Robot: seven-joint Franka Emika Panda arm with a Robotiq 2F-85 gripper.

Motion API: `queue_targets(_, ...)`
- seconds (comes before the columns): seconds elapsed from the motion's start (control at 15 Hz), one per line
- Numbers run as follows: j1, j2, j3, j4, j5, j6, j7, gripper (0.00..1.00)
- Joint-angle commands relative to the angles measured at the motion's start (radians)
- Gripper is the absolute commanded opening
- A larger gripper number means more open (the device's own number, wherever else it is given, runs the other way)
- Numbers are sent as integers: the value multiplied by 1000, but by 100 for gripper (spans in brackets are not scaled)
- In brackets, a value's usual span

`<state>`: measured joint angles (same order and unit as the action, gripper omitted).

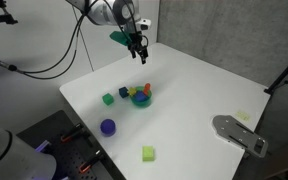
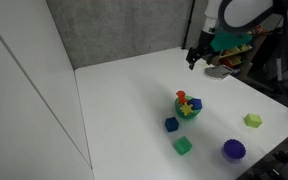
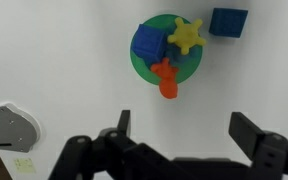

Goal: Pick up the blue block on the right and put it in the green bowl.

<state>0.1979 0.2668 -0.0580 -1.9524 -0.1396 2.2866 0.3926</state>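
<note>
Wrist view: the green bowl [image 3: 141,68] was seen from straight above, and the blue block [image 3: 149,45] was found lying inside it. A yellow star piece [image 3: 186,33] was packed in against the block. An orange piece [image 3: 166,82] was hung over the bowl's rim on the side nearest the gripper [image 3: 185,125]. A darker blue cube [image 3: 228,22] was set just outside the bowl, past the star. The fingers [image 3: 249,132] were spread wide with nothing between them, and the drop was judged already made.

The block was judged light, rigid and not fragile, with smooth faces that could slip a little. A hold would best be taken on two opposite flat faces at mid-height, with the jaws squared to the cube. Inside the bowl, the fingers would be crowded by the star and the rim.

In an exterior view, the gripper [image 1: 138,55] was held high above and beyond the bowl [image 1: 142,103], wrist pointed down, well apart from it. The block could be singled out among the pieces there.

In an exterior view, the gripper [image 2: 192,60] was again seen raised well clear of the bowl [image 2: 188,114], with the arm reached in from above. The darker cube [image 2: 171,124] was seen just beside the bowl. Finger spread was seen to be wide in one exterior view but was hard to read in the other.
</note>
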Motion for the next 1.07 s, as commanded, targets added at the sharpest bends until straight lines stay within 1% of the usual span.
queue_targets(0.0,-93,-65,28,36,103,-129,-136,100)
queue_targets(0.2,-150,-126,25,66,171,-279,-254,100)
queue_targets(0.33,-179,-177,18,75,194,-376,-323,100)
queue_targets(0.47,-204,-227,12,86,209,-479,-391,100)
queue_targets(0.6,-218,-275,7,91,193,-567,-432,100)
queue_targets(0.8,-223,-354,9,72,138,-642,-420,100)
queue_targets(1.0,-217,-423,20,32,97,-650,-392,100)
